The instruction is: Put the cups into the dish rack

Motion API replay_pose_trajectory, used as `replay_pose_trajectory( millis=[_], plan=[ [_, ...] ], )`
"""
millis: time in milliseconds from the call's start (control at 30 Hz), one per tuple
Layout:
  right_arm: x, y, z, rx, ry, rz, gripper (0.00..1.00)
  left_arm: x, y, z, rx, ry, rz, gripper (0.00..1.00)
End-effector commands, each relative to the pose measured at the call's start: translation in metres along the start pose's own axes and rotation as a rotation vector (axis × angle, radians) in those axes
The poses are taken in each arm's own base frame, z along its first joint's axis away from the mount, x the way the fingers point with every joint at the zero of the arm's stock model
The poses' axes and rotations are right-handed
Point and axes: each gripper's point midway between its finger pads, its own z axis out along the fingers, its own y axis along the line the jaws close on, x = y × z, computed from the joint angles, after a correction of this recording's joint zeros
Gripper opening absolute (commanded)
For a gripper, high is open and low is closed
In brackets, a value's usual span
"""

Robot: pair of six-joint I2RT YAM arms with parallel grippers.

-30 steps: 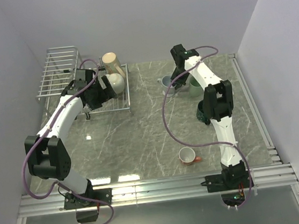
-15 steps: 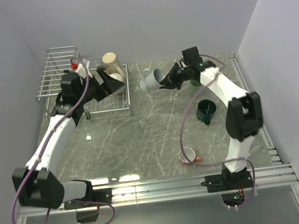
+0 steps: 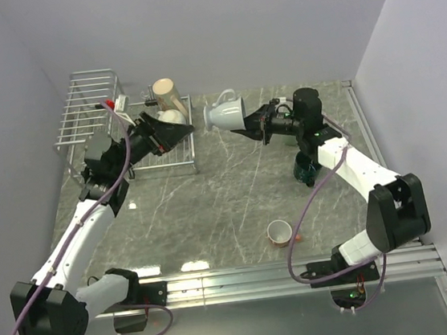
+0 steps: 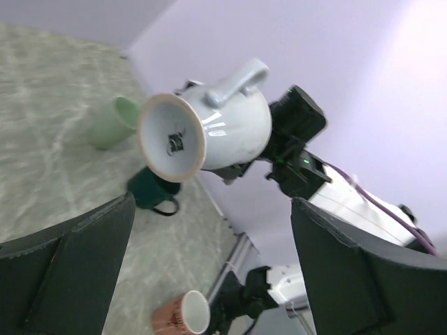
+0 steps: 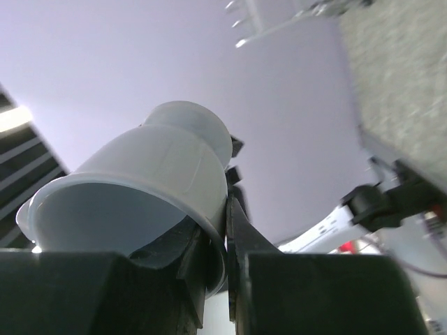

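Note:
My right gripper (image 3: 255,123) is shut on the rim of the pale blue cup (image 3: 226,115), holding it tipped on its side in the air to the right of the dish rack (image 3: 92,110). In the right wrist view one finger is inside the cup (image 5: 154,174) and one outside, with the gripper (image 5: 227,230) clamped on its wall. My left gripper (image 3: 163,130) hangs open and empty at the rack's right end, facing the held cup (image 4: 209,132). A beige cup (image 3: 168,93) and a cream-white cup (image 3: 173,117) lie in the rack.
On the marble table a dark green cup (image 3: 304,166) stands partly under my right arm, and an orange-red cup (image 3: 279,231) lies near the front. A pale green cup (image 4: 115,122) stands to the right of the held cup. Walls enclose the table on three sides.
My right gripper has lifted the pale blue cup off the table and carried it left toward the rack. My left arm has drawn back from the rack and turned its open gripper toward the cup.

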Motion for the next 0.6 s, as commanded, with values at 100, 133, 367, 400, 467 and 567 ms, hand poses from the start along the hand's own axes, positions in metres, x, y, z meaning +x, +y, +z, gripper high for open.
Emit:
replay_pose_trajectory(
  millis=[100,133,367,400,467,567],
  plan=[
    [0.070,0.064,-0.038,-0.193,0.168,-0.114,0.00,0.009,-0.051,0.003,0.236,0.021,0.036,1.00],
    [0.072,0.066,-0.039,-0.197,0.173,-0.116,0.00,0.010,-0.054,0.004,0.252,0.017,0.044,0.99],
    [0.091,0.066,-0.042,-0.180,0.221,-0.127,0.00,0.010,-0.065,0.008,0.300,-0.008,0.063,0.99],
    [0.091,0.063,-0.040,-0.170,0.223,-0.127,0.00,0.009,-0.070,0.008,0.322,-0.008,0.064,0.99],
    [0.094,0.057,-0.037,-0.155,0.241,-0.124,0.00,0.010,-0.073,0.010,0.346,0.002,0.067,0.99],
    [0.099,0.052,-0.033,-0.148,0.263,-0.108,0.00,0.013,-0.076,0.011,0.374,0.020,0.064,0.99]
  ],
)
